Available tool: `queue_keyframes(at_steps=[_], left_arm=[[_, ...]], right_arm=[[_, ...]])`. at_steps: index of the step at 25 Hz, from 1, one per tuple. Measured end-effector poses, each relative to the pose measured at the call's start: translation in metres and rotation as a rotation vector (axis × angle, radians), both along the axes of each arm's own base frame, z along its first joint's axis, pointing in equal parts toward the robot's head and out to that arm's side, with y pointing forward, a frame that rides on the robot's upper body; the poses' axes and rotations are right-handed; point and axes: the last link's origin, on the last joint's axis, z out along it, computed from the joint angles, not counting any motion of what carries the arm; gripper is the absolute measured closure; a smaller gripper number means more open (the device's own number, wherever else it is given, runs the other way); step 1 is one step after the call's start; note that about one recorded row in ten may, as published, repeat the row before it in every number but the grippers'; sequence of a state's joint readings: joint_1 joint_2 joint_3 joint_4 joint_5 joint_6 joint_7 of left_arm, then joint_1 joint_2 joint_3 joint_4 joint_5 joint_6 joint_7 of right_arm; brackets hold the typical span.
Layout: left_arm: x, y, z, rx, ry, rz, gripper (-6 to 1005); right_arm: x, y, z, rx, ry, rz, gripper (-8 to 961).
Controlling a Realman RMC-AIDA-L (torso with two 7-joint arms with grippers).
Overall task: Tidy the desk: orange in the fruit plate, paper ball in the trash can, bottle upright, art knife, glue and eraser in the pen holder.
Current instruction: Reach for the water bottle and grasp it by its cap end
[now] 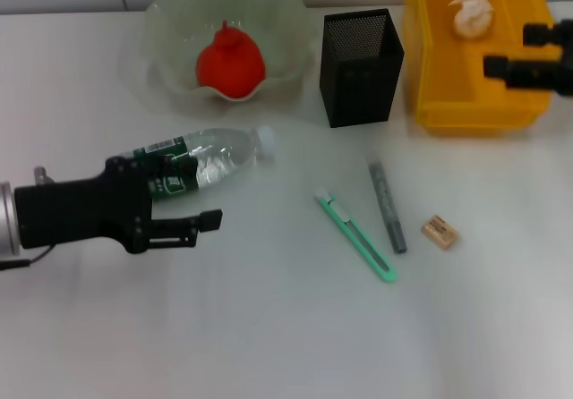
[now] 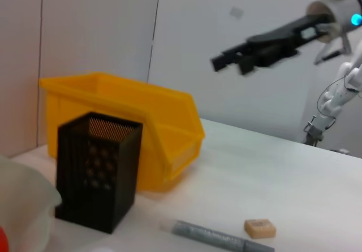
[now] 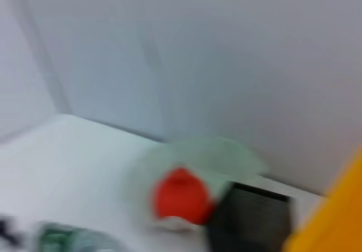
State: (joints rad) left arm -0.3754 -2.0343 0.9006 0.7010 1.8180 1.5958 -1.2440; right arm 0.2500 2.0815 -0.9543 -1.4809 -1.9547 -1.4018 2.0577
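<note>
Bottle [image 1: 208, 161] lying flat on worktop [image 1: 269, 327], left hand [image 1: 211, 211] open and empty beside it, right hand [image 1: 506, 52] open, empty above trash can [image 1: 430, 86].

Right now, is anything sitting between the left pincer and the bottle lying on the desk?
Nothing visible does. In the head view the left pincer sits just in front of the bottle, with only bare desk between them. The art knife lies off to the side, out of that path.

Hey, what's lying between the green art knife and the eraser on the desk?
The grey glue stick lies between the art knife and eraser, shown in the head view.
</note>
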Motion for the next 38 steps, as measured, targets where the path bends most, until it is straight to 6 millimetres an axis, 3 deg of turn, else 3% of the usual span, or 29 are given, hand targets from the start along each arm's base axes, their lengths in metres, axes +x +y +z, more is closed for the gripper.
queue_keyframes(at_steps=[7,11,17,27,32,38], left_arm=[[0.020,0.019,0.017,0.011,0.093,-0.033,196],[0.040,0.036,0.019,0.006,0.219,-0.056,204],[0.074,0.066,-0.006,-0.006,0.439,-0.073,217],[0.123,0.092,-0.053,0.057,0.695,-0.111,238],[0.130,0.097,-0.073,0.085,0.798,-0.147,249],[0.129,0.102,-0.085,0.095,0.866,-0.153,262]], right_arm=[[0.025,-0.055,-0.007,-0.086,0.072,0.327,120],[0.042,-0.071,-0.014,-0.103,0.090,0.362,120],[0.068,-0.081,-0.019,-0.137,0.062,0.256,120],[0.082,-0.090,-0.025,-0.157,0.070,0.188,121],[0.084,-0.091,-0.026,-0.154,0.084,0.176,121],[0.085,-0.090,-0.029,-0.158,0.099,0.172,121]])
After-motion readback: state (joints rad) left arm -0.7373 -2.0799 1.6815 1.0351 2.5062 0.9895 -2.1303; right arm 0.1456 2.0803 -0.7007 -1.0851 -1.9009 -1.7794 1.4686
